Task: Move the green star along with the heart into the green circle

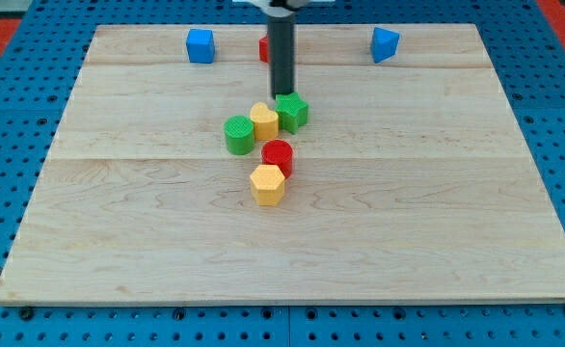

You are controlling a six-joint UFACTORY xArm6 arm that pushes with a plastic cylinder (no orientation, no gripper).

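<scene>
The green star sits near the middle of the wooden board, touching the yellow heart on its left. The green circle lies just left of the heart and touches it. My tip stands right at the star's top edge, touching or nearly touching it. The rod rises toward the view's top.
A red round block and a yellow hexagon lie just below the cluster. Two blue blocks sit near the board's top edge. A red block shows partly behind the rod.
</scene>
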